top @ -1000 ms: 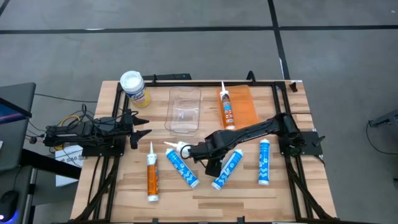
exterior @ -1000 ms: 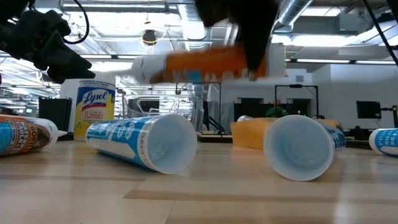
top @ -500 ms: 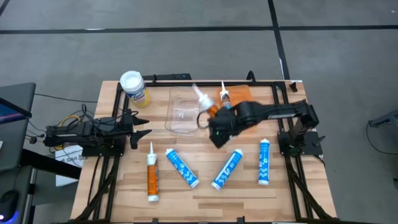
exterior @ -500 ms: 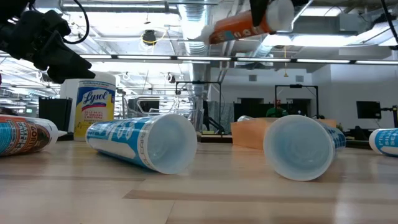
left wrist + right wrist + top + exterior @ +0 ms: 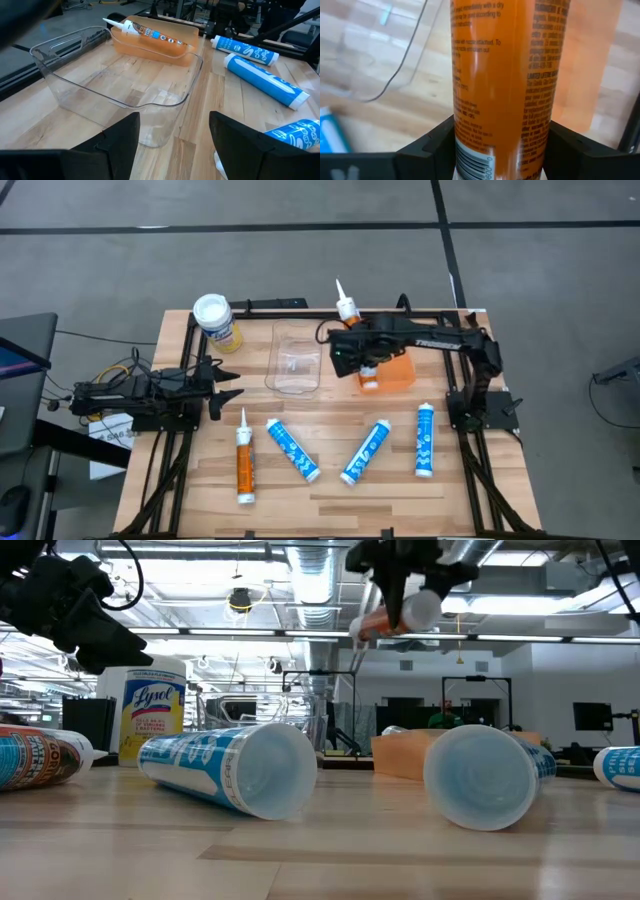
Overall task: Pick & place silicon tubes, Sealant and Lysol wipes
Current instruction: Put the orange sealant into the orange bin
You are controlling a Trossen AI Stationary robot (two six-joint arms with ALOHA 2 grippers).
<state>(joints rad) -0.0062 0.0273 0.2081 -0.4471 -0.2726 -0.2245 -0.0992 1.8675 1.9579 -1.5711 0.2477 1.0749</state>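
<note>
My right gripper is shut on an orange sealant tube held high over the near end of the orange bin, between it and the clear bin. Its white nozzle points toward the table's far edge. A second orange tube lies in the orange bin. The Lysol wipes stand upright at the far left. Three blue silicone tubes and another orange tube lie on the near half of the table. My left gripper waits open at the left, pointing at the clear bin. My right gripper pinches the orange tube's body between its two fingers, by the barcode. The fingers come from above, pointing down, and lie across the tube. The tube is lifted clear of the table, about level, with its flat white end toward the near edge.
The clear bin and the orange bin stand side by side at the far middle of the table. A black frame runs along the table's far edge. Bare wood shows along the near edge.
My right gripper has risen and gone from the table's middle toward the far edge, carrying the orange tube to above the orange bin. The tube has turned: its nozzle pointed toward the table's left, now toward the far edge.
</note>
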